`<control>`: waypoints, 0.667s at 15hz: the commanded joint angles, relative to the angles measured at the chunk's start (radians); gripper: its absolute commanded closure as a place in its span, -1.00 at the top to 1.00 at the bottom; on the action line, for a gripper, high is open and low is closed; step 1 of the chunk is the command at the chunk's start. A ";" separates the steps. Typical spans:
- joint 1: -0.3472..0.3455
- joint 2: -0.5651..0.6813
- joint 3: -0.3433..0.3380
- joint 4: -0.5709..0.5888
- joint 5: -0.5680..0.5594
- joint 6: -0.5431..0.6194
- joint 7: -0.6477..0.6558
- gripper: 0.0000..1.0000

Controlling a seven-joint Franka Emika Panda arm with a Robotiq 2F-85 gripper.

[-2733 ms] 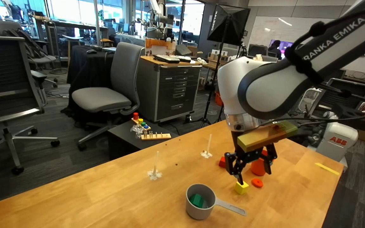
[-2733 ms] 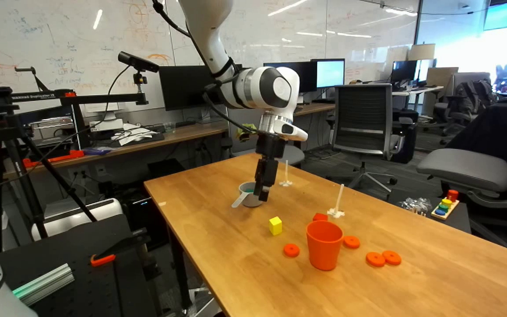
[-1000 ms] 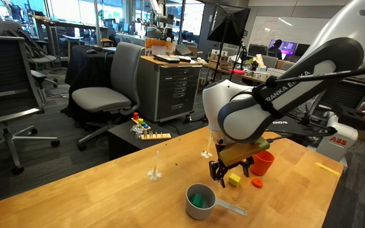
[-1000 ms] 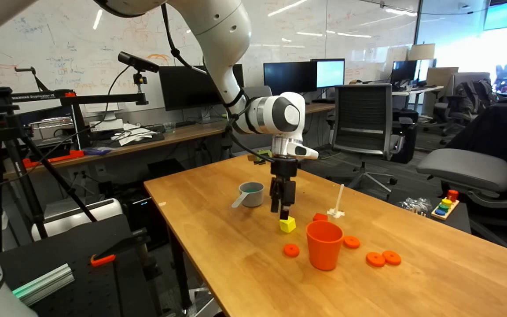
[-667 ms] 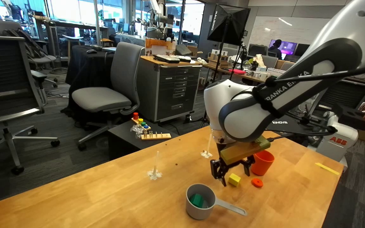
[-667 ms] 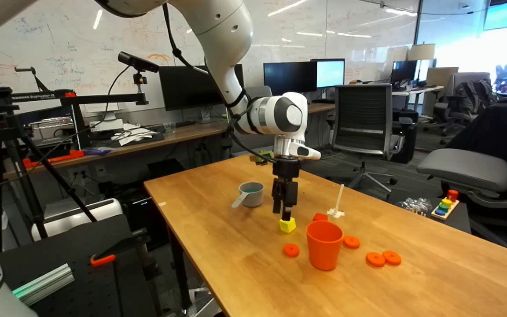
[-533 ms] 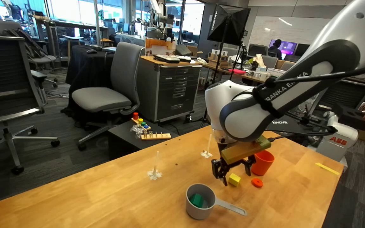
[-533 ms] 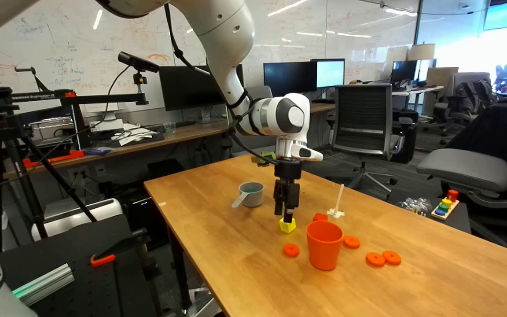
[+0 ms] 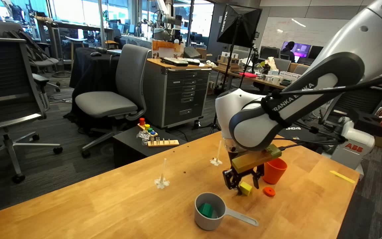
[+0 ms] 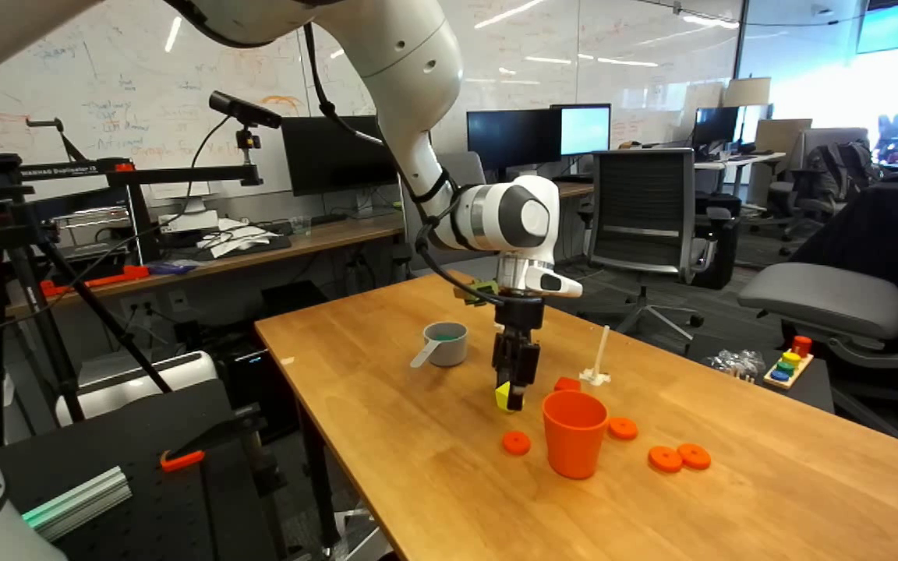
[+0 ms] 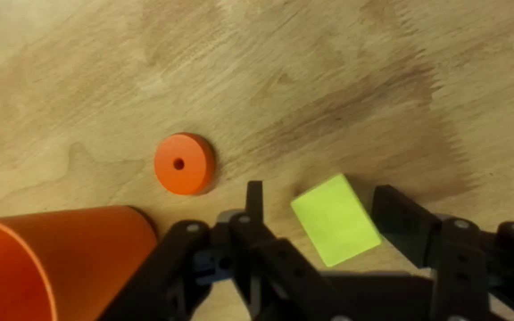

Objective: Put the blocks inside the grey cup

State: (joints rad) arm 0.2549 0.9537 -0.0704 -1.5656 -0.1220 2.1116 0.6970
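- Gripper (image 9: 248, 188): unclenched, fingers spread either side of the yellow cube (image 11: 335, 220) (one just beside it).
- Grey measuring cup (image 9: 209, 225): in an exterior view, nearer and left of the cube, green block (image 9: 206, 210) inside.
- Red block (image 10: 567, 384): in an exterior view, beyond the orange cup (image 10: 574, 442).

I see grey cup (image 9: 207, 224) upright, green block (image 9: 206, 210) inside. In an exterior view, yellow block (image 10: 503, 396) sits nearer and right of it, red block (image 10: 567, 384) further right.

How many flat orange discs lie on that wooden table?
4 in an exterior view: one disc left of the orange cup, a second disc right of it, a third disc and fourth disc farther right. The cup may hide more.
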 commanded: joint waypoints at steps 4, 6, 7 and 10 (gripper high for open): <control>-0.006 0.080 -0.010 0.097 0.008 -0.021 -0.028 -0.73; -0.019 0.044 0.010 0.080 0.032 -0.027 -0.044 -0.76; -0.021 0.026 0.018 0.069 0.042 -0.022 -0.054 -0.76; -0.016 -0.050 0.048 0.033 0.075 -0.024 -0.095 -0.76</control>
State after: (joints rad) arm 0.2462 0.9805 -0.0581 -1.5069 -0.0859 2.1014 0.6538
